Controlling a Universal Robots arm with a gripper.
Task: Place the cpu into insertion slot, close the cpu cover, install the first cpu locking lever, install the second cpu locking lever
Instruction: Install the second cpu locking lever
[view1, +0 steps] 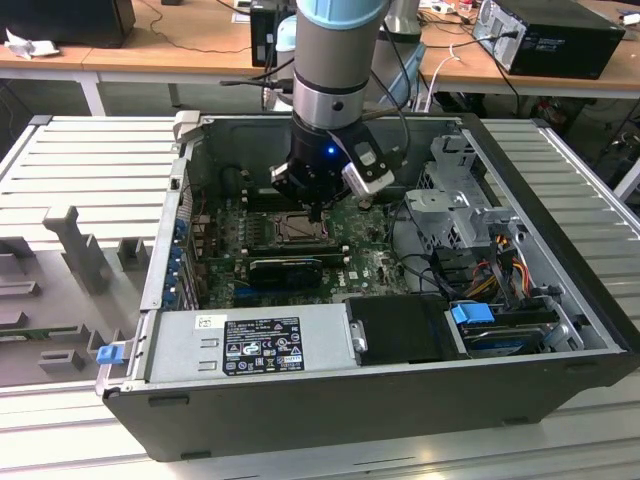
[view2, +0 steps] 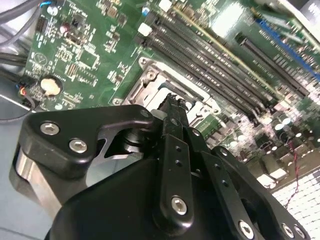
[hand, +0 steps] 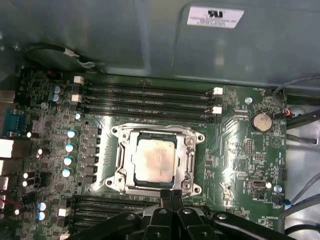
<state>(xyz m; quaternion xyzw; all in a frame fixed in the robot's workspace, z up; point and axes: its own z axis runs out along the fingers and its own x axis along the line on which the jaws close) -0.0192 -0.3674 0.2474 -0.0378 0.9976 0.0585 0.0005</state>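
Note:
The cpu (hand: 156, 159), a dull silver square, lies flat in the socket on the green motherboard. The cpu cover (hand: 125, 156), a thin silver frame, is down around it, and the chip shows through its window. My gripper (hand: 171, 194) is shut with its two black fingers pressed together and nothing between them, its tips at the socket's edge just outside the cover. In the second wrist view the fingertips (view2: 172, 106) hover over the socket frame (view2: 148, 82). In the exterior view the gripper (view1: 318, 212) hangs over the socket (view1: 298, 229) inside the open computer case. Whether the locking levers are latched cannot be made out.
Memory slots (hand: 145, 95) run along one side of the socket and more (hand: 110, 202) along the other. A coin battery (hand: 260, 120) and cable bundles (hand: 300, 117) sit nearby. The power supply (view1: 250, 345), drive cage (view1: 460, 205) and case walls (view1: 170, 230) hem in the board.

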